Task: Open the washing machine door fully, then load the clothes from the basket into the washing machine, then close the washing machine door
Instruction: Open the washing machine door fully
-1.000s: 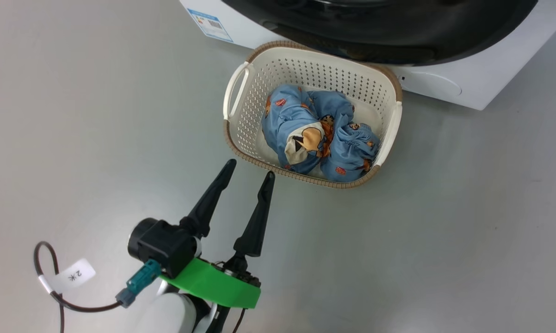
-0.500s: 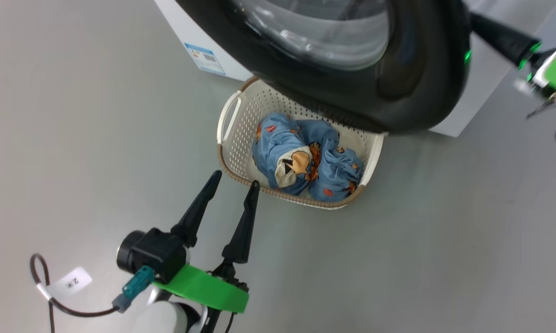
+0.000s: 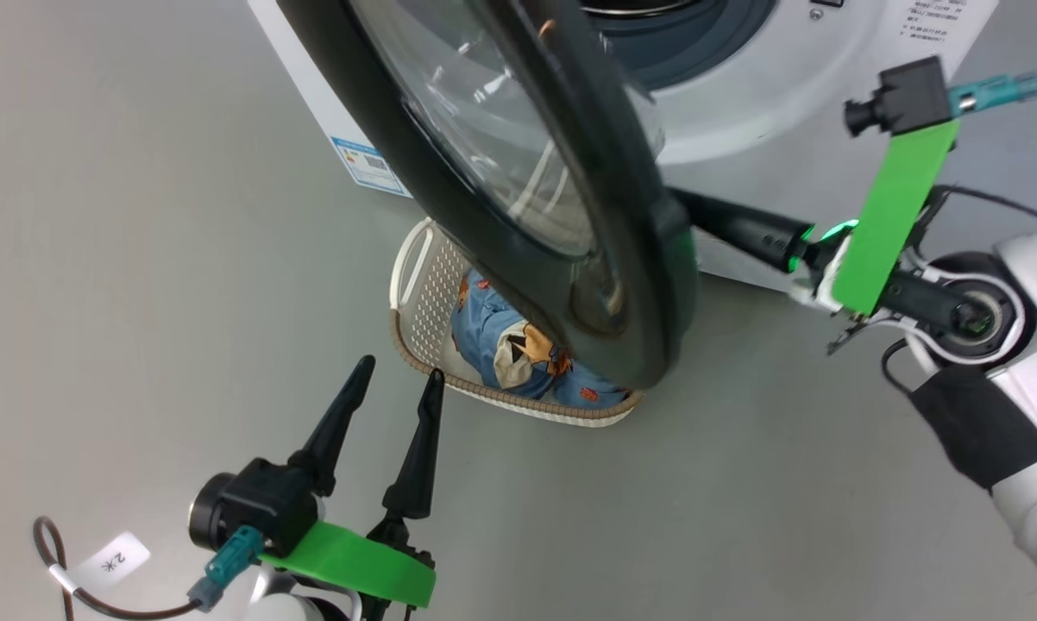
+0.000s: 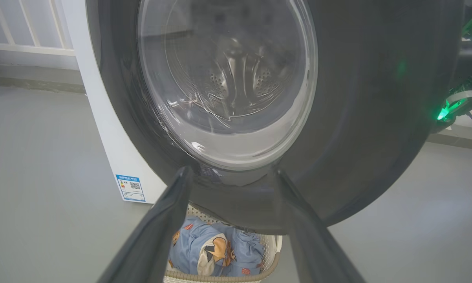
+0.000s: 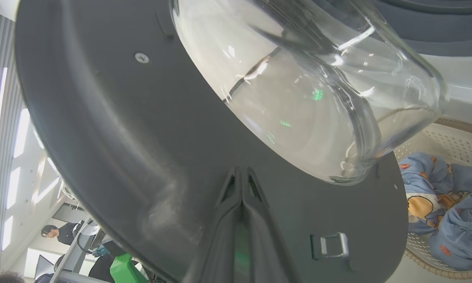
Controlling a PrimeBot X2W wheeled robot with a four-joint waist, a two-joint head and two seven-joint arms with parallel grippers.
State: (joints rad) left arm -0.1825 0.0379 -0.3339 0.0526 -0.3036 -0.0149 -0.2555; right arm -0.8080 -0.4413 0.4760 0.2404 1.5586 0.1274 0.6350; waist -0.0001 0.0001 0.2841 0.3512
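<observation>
That washing machine door [image 3: 501, 172] looks heavy and stiff. Best pushed on its inner face, where the right gripper [image 5: 242, 169], pressed together, rests; left gripper [image 3: 400, 366] is spread.

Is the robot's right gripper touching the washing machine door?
Touching. The right wrist view shows the shut right gripper with its tips on the dark inner face of the washing machine door, no gap between.

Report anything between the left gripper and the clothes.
The half-open washing machine door hangs over the basket, covering the far part of the clothes from above. From the open left gripper, the near clothes show under the door's lower edge, behind the basket's near rim.
</observation>
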